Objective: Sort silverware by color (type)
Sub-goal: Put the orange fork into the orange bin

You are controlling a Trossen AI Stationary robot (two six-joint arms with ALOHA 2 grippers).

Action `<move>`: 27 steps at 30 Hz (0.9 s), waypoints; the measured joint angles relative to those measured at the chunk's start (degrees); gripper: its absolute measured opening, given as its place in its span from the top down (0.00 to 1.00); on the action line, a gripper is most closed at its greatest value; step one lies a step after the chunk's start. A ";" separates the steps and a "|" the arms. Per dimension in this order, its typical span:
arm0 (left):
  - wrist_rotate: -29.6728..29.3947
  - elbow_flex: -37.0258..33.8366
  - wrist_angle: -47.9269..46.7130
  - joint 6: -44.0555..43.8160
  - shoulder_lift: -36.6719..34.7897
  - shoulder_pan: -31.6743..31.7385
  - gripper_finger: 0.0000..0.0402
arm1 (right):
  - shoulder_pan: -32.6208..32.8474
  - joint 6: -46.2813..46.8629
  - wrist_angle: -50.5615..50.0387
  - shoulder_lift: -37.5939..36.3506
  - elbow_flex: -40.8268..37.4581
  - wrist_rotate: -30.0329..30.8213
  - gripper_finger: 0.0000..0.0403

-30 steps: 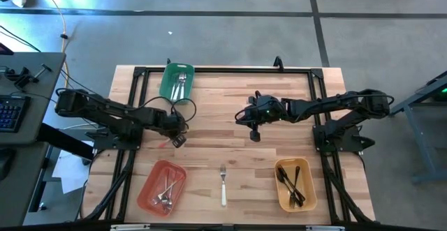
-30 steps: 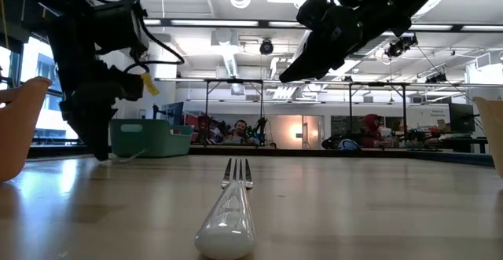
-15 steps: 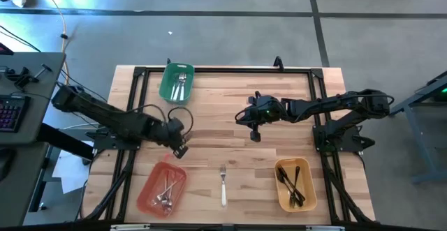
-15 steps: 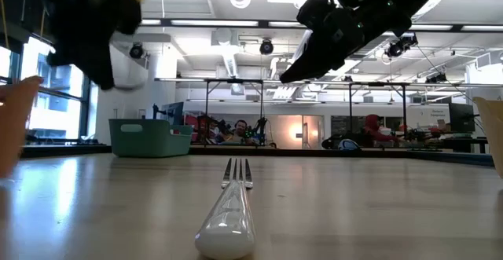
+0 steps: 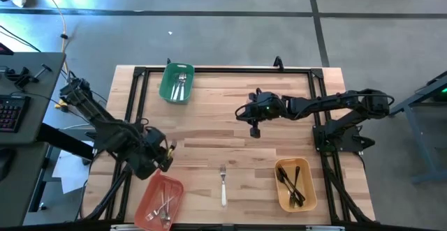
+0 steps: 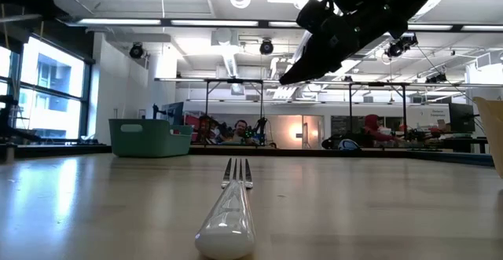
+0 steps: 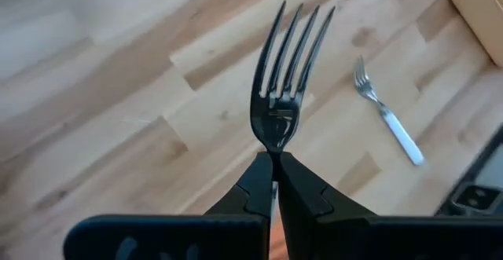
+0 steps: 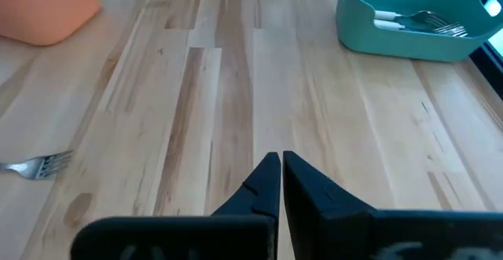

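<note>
Now, at about eight o'clock on the surface (image 5: 230,133), the left gripper (image 5: 166,155) hangs just above the red bin (image 5: 158,199), its fingers (image 7: 259,185) clamped tight on the handle of a silver fork (image 7: 284,79) whose tines point away from the wrist, clear of the wood. The red bin sits at seven o'clock, partly cut off by the picture's edge, with a few utensils lying in it. Up at eleven o'clock the green bin (image 5: 176,83) holds several pale utensils (image 8: 416,20). A white-handled fork (image 5: 223,183) lies alone at six o'clock, apart from every bin, tines pointing toward twelve; the low view looks straight along its handle. Just right of centre, the right gripper (image 5: 254,129) hovers over bare wood with its fingers (image 8: 263,183) pressed together on nothing. At five o'clock the yellow bin (image 5: 296,183) carries a crossed heap of black utensils (image 5: 290,182). Beyond the far edge of the surface, in the room behind, people sit at benches, too small to make out further.
</note>
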 joint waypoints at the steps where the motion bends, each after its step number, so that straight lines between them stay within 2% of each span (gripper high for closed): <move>1: 0.00 0.26 -0.06 -0.87 0.03 -0.76 1.00 | -0.11 0.00 -0.01 0.00 0.00 0.00 1.00; 7: 1.72 2.66 2.40 -6.16 4.06 -6.00 1.00 | -0.10 -0.18 0.02 0.00 0.00 0.00 1.00; 11: 3.10 5.15 6.89 -9.87 11.58 -9.40 1.00 | -0.10 -0.18 0.01 0.00 0.00 0.00 1.00; 16: 3.17 6.10 18.04 -15.16 21.83 -12.85 1.00 | -0.10 0.02 -0.03 0.00 0.00 0.00 1.00; 18: 4.92 6.10 20.63 -18.32 25.16 -14.15 1.00 | -0.10 0.02 -0.02 0.00 0.00 0.00 1.00; 21: 7.95 6.04 20.14 -23.46 27.73 -16.57 1.00 | -0.05 0.07 -0.01 0.00 0.00 -0.02 1.00; 27: 7.76 6.03 14.20 -31.69 29.46 -20.74 1.00 | -0.05 0.09 0.17 0.00 0.00 0.00 1.00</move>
